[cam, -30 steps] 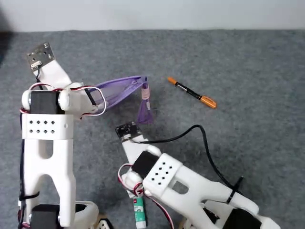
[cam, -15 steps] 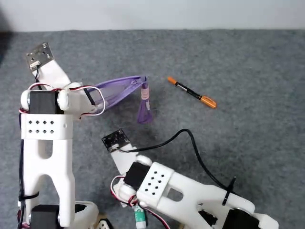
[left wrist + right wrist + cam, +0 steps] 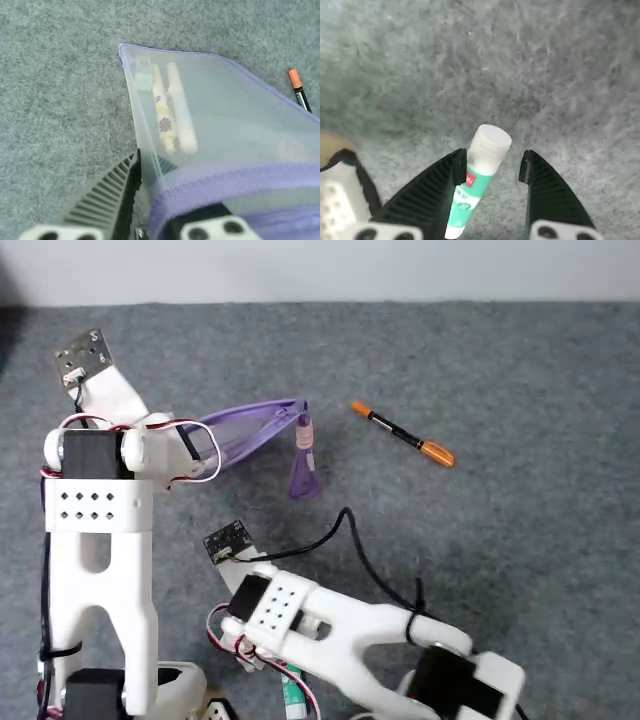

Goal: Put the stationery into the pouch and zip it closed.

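My left gripper (image 3: 145,172) is shut on the near edge of a translucent purple pouch (image 3: 215,125), and holds it up by its zip edge. Two pale pens (image 3: 172,115) lie inside the pouch. From above, the pouch (image 3: 250,428) juts out from the left arm, with its purple tassel (image 3: 303,468) hanging at the tip. An orange-capped pen (image 3: 402,435) lies on the carpet to the right of it. My right gripper (image 3: 492,160) stands open over a white-capped glue stick (image 3: 479,170) with a green label, one finger on each side of it.
Grey carpet (image 3: 520,520) covers the table. The right arm (image 3: 300,615) and its black cable (image 3: 350,540) cross the near middle. The glue stick (image 3: 292,692) lies at the near edge under that arm. A pale wall runs along the far edge.
The right arm has swung back and left toward the near edge, away from the pouch's tassel. The left arm and the pouch have not moved.
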